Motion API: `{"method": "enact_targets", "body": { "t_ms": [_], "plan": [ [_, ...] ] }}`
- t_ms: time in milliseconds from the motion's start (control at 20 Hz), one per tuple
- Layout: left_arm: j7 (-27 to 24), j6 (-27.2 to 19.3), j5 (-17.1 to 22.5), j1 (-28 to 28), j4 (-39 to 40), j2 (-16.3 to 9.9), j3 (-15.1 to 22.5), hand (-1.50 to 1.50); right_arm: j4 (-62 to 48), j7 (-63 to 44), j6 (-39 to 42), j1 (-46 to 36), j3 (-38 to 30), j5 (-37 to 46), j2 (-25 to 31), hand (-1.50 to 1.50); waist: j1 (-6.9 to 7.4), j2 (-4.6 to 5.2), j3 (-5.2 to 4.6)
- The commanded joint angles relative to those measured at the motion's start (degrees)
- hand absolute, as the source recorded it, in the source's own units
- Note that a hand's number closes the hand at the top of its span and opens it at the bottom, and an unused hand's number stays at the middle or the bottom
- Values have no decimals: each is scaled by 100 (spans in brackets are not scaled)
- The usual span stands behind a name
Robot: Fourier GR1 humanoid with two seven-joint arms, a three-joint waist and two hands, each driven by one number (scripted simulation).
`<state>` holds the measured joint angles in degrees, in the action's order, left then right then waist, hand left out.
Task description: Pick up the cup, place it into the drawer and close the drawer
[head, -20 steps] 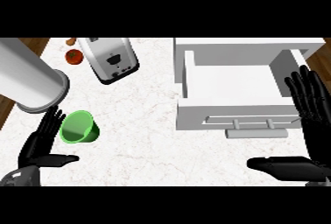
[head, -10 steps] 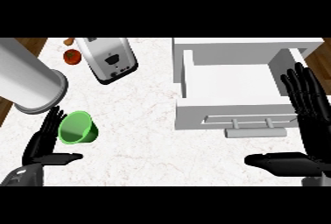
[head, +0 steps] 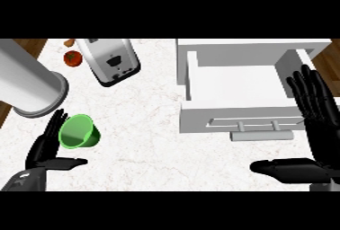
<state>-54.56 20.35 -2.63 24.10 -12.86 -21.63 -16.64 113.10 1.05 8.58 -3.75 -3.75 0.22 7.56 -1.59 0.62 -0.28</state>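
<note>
Change since earlier frames: left hand has drawn slightly closer to the cup; cup, drawer and right hand keep their places.
Left hand: at the counter's near left corner, fingers straight and spread from the thumb, holding nothing; fingertips lie just beside the cup's left rim, contact not certain.
Right hand: at the near right edge, fingers straight and pointing up alongside the drawer's right wall, thumb spread toward the left; resting, holding nothing.
Cup: green, standing upright with its mouth up, near the left edge, below the steel canister.
Drawer: white, pulled open at the far right, nothing visible inside; handle on its near face.
Other items: toaster and tomato near the far left edge.
Progress: no step complete. Cup not yet grasped; lifting, carrying across to the drawer, releasing and pushing the drawer shut all remain.
</note>
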Motion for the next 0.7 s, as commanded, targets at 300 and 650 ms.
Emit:
{"method": "enact_targets", "body": {
  "t_ms": [300, 650],
  "plan": [
    [-533, 911, 92, 250, 149, 245, -32, -150, -88, -89, 59, -151, -157, -137, 84, -150, -27, 15, -5],
    [-487, 1257, 180, 414, 21, 456, -6, -150, -470, 169, 32, -195, -71, 22, -3, -150, -11, 41, -6]
  ]
}}
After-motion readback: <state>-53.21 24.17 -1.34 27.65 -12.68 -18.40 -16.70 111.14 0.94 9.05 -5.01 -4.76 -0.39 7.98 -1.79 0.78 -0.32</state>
